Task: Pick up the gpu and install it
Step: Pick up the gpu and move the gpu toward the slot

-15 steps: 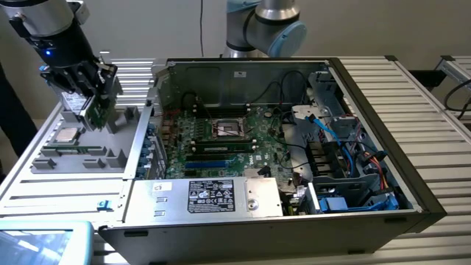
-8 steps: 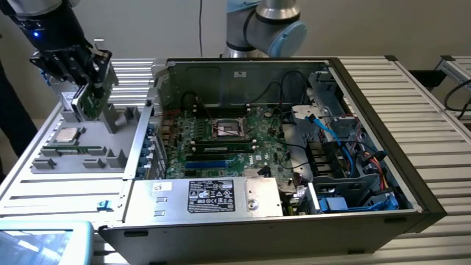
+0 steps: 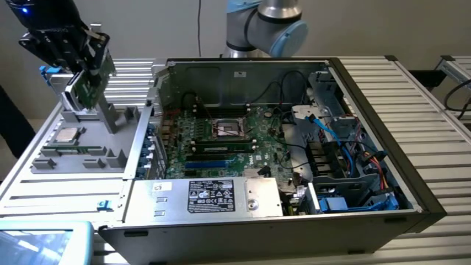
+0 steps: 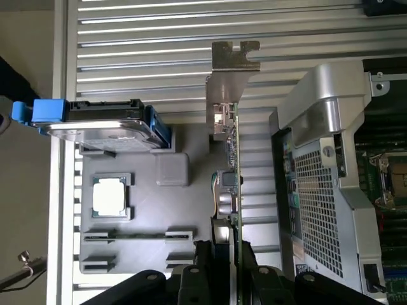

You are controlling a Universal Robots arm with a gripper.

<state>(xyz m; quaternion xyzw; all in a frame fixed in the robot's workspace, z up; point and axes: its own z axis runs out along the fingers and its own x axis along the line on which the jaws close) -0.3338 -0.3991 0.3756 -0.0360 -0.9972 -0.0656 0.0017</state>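
Observation:
The gpu (image 3: pixel 90 87) is a green card with a silver end bracket (image 4: pixel 230 79). It stands on edge at the exterior view's far left, over the upright slot of the grey parts holder (image 3: pixel 110 118). My gripper (image 3: pixel 79 52) comes down on it from above and is shut on it, one finger on each face. In the wrist view the gpu (image 4: pixel 234 149) runs edge-on out from between the black fingers (image 4: pixel 191 279) of the gripper (image 4: pixel 226 260). Whether its lower edge still touches the holder I cannot tell.
The open computer case (image 3: pixel 368 94) lies in the middle, with its motherboard (image 3: pixel 220 130), blue card slots (image 3: pixel 213 164) and power supply (image 3: pixel 202 197). On the grey holder (image 4: pixel 162 210) rest a processor (image 4: pixel 111 196) and a silver drive with blue tabs (image 4: pixel 102 124). The case's perforated wall (image 4: pixel 318 203) stands close beside the card.

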